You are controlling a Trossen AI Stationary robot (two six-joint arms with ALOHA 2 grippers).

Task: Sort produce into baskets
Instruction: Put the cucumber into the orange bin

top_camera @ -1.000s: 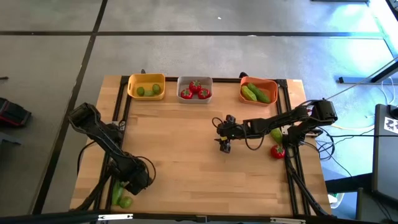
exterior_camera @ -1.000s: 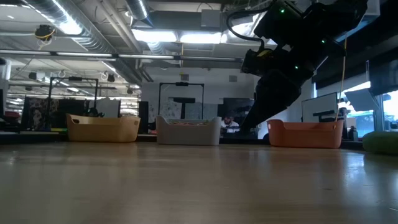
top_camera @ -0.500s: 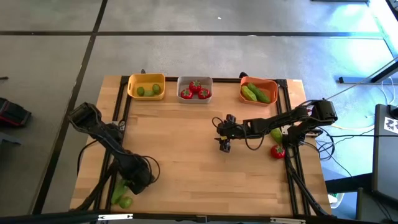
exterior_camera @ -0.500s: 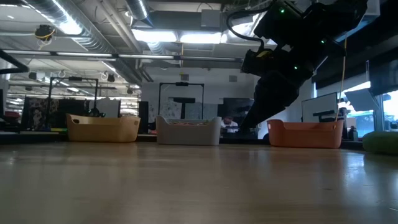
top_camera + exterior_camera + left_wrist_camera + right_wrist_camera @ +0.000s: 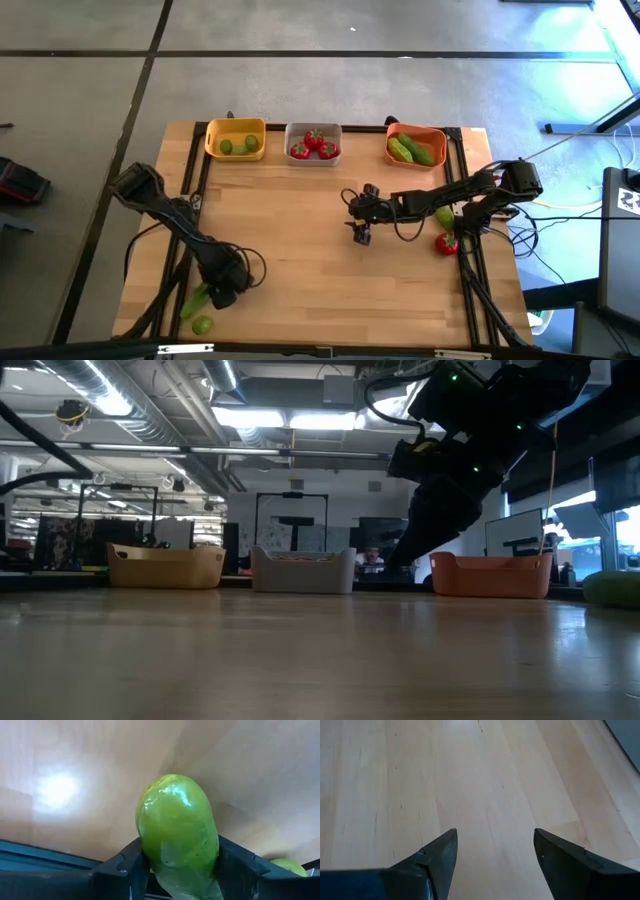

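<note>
My left gripper [image 5: 222, 290] is at the table's near left, shut on a green cucumber [image 5: 177, 832], whose end also shows in the high view [image 5: 195, 301]. A green lime [image 5: 202, 325] lies on the table near the front edge. My right gripper [image 5: 362, 234] hangs open and empty over the table's middle right [image 5: 492, 852]. A cucumber [image 5: 444, 216] and a red tomato [image 5: 446, 243] lie at the right edge. At the far edge stand the yellow basket [image 5: 212, 139] with limes, the grey basket [image 5: 290, 132] with tomatoes and the orange basket [image 5: 438, 135] with cucumbers. My left gripper pinches the cucumber's two sides [image 5: 150, 860] between its two fingers. The cucumber sticks out forward beyond the fingertips. Its far end [image 5: 193, 302] shows past the gripper toward the table's near left corner. Whether it touches the table, I cannot tell.
Black rails run along the table's left [image 5: 190, 175] and right [image 5: 462, 260] sides. Open wood [image 5: 300, 270] lies between the two arms. My right arm [image 5: 470, 195] reaches in from the right edge with looping cables.
My left gripper has moved toward the table's right edge with the cucumber, which has come away from the lime. The lime has stayed near the front edge.
</note>
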